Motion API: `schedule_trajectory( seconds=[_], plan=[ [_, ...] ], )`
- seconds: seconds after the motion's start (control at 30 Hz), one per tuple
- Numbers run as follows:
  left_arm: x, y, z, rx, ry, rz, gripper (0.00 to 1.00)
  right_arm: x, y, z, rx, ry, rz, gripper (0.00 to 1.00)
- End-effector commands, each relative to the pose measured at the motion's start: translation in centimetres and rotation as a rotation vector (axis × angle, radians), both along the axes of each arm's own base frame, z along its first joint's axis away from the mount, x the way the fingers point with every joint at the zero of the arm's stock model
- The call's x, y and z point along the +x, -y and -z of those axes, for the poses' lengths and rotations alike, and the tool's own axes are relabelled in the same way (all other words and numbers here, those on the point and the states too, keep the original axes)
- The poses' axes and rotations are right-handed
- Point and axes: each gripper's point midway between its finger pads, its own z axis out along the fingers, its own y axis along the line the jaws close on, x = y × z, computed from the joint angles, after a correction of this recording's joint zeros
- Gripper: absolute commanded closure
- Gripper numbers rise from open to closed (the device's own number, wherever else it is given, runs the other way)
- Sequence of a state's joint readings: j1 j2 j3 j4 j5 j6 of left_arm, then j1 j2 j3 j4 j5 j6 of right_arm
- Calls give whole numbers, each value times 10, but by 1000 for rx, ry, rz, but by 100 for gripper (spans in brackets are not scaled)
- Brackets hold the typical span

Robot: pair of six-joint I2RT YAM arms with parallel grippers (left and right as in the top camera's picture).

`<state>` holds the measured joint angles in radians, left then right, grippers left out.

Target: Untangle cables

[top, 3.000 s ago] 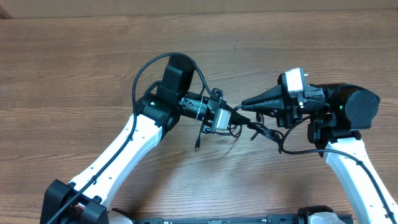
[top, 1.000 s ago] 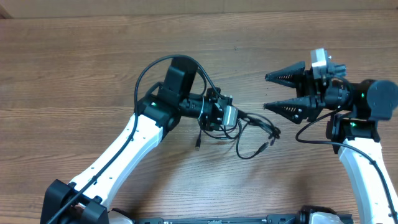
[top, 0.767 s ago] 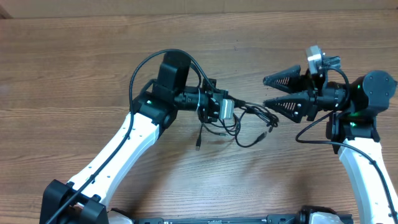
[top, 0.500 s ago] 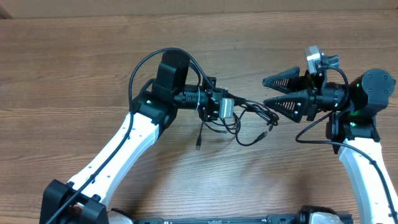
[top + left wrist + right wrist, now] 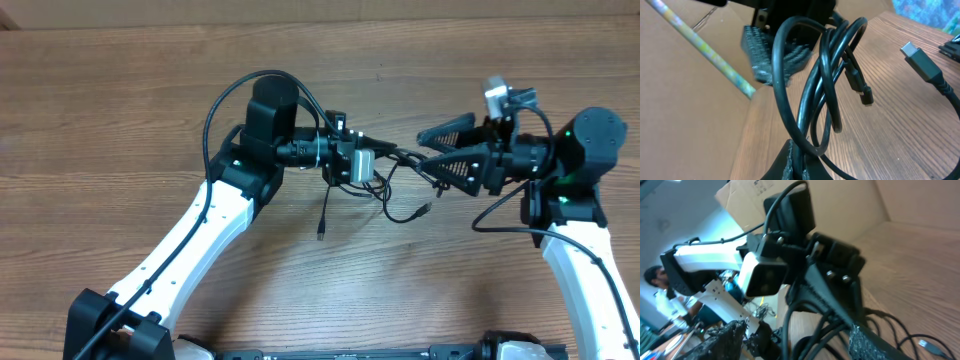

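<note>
The cables (image 5: 398, 172) are a bunch of thin black cords between the two arms. One loop and a plug (image 5: 425, 210) hang down toward the table, and another plug end (image 5: 320, 234) dangles on the left. My left gripper (image 5: 378, 160) is shut on the cables (image 5: 815, 95), pinching them at its fingertips (image 5: 802, 167). My right gripper (image 5: 424, 150) is open and straddles the bunch from the right. In the right wrist view the cables (image 5: 822, 330) run between its two spread fingers (image 5: 722, 340). A grey plug (image 5: 920, 62) lies over the wood.
The wooden table (image 5: 120, 120) stretches all around. A cardboard wall (image 5: 300, 12) lines the back edge. A thick black arm cable (image 5: 225, 100) arcs over the left arm. The arm bases stand at the front edge (image 5: 130, 330).
My left gripper has carried the cables up and toward the back. My right gripper has moved slightly right, its jaws have opened, and its fingers now reach around the bunch.
</note>
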<state>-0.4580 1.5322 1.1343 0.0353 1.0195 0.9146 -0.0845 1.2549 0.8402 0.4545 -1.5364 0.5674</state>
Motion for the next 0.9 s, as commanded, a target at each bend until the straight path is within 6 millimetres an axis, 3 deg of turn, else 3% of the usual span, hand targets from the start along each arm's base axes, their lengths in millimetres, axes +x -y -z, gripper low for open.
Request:
schedule_trajectory(
  seconds=[0.0,0.33,0.6,0.87],
  plan=[
    [6,-6,-8,-23,-34,-13,96,-15,-15,7,-4,25,-88,39],
    [8,-24,-14,-56,-84,18,96,-21,-24,7,-5,58,-123,62],
    [4,-33,-18,-79,-88,62,96,-21,-25,10,-3,31,-125,67],
    [1,-32,-20,-86,-84,78,96,-22,-26,10,-3,34,-129,80]
  ],
)
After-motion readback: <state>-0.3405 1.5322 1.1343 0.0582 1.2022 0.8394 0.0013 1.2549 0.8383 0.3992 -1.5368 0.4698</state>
